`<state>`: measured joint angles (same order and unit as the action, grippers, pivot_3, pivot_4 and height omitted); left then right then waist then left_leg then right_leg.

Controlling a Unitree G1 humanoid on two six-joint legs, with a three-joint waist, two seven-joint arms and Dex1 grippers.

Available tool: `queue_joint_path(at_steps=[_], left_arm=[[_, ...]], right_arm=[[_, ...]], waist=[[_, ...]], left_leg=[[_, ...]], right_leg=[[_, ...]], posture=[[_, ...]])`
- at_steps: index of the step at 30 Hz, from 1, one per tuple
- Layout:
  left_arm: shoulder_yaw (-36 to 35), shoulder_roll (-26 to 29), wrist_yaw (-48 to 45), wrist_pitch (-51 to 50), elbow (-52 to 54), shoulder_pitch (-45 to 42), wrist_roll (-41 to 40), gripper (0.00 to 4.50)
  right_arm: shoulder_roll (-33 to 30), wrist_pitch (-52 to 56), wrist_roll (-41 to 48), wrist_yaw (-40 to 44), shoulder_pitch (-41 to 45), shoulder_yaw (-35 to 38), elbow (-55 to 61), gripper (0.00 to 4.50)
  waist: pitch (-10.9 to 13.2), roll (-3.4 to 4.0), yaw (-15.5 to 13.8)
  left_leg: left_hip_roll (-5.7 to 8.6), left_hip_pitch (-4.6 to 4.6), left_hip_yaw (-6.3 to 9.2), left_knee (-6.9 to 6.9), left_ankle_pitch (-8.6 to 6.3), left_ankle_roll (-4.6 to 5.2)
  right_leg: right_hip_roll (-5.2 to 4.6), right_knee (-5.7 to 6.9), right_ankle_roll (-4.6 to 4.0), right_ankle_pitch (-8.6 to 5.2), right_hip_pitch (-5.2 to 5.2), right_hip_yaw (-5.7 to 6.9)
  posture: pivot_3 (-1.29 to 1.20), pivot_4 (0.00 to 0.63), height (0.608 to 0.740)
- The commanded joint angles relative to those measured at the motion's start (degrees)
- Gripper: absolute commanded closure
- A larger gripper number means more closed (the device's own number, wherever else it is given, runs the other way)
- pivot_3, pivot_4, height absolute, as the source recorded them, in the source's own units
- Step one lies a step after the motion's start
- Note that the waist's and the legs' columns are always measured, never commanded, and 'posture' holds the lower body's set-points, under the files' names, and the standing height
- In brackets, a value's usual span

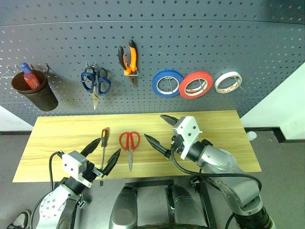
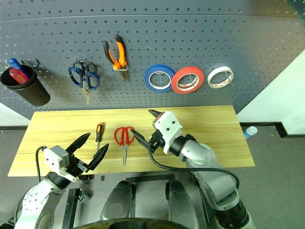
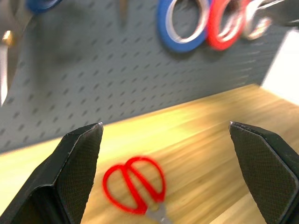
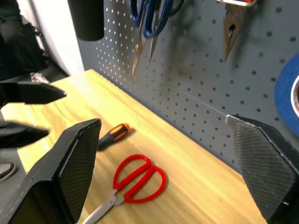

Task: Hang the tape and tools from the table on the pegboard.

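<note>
Red-handled scissors (image 1: pixel 129 143) lie flat on the table (image 1: pixel 219 124), blades closed and pointing toward the robot; the small screwdriver (image 1: pixel 103 140) lies just beside them on the left. Red tape (image 1: pixel 196 84) and orange-and-black pliers (image 1: pixel 128 58) already hang on the pegboard (image 1: pixel 190 38).

Handling judgement: scissors are light, rigid, thin metal with smooth plastic loops, so they sit low on the wood. Best hold looks like the neck below the 2 loops, leaving the loops free for a hook.

Left gripper (image 1: pixel 102 153) hovers low over the table's near edge, fingers spread wide. Right gripper (image 1: pixel 161 131) sits just right of the scissors, also spread, empty.
</note>
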<state>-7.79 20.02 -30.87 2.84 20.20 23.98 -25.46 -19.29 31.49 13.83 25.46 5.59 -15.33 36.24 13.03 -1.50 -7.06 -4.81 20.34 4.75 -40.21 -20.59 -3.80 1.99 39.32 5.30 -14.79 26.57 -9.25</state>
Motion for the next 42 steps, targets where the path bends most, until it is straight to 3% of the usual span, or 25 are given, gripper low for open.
queue_joint_path(at_steps=[1,11,20,42], left_arm=[[-2.45,-0.48,7.12,-6.43,2.9,-1.49,0.86,0.0],[-0.95,-1.35,20.55,-30.69,3.39,-8.91,2.61,0.0],[2.04,-3.02,23.38,-44.12,4.8,-13.07,2.57,0.0],[10.24,-5.52,25.61,-54.18,-3.12,-24.17,10.64,0.0]], right_arm=[[0.15,-2.35,0.51,0.82,0.24,0.85,-0.47,0.04],[0.88,-1.8,0.55,0.94,1.77,0.29,-1.08,0.04],[1.79,-1.47,0.23,0.42,2.14,-0.63,-1.31,0.04],[3.18,-0.85,0.08,-0.83,1.47,-2.32,-0.46,0.04]], waist=[[-0.01,0.0,0.0],[-0.07,0.0,-0.12],[-0.09,-0.01,-0.1],[-0.43,0.07,-1.53]], left_leg=[[0.0,-0.01,0.0,0.0,0.0,0.0],[0.01,-0.04,0.01,0.0,0.01,-0.01],[0.01,-0.06,0.01,0.0,0.01,-0.02],[0.02,-0.09,0.02,0.0,0.02,-0.03]], right_leg=[[0.0,0.0,0.0,0.0,0.0,0.0],[0.0,0.0,0.0,0.02,-0.03,0.0],[0.0,0.01,0.0,0.03,-0.04,0.0],[0.0,0.01,0.0,0.04,-0.06,0.0]], posture=[[0.36,0.142,0.677],[0.33,0.143,0.677],[0.33,0.143,0.677],[0.32,0.141,0.677]])
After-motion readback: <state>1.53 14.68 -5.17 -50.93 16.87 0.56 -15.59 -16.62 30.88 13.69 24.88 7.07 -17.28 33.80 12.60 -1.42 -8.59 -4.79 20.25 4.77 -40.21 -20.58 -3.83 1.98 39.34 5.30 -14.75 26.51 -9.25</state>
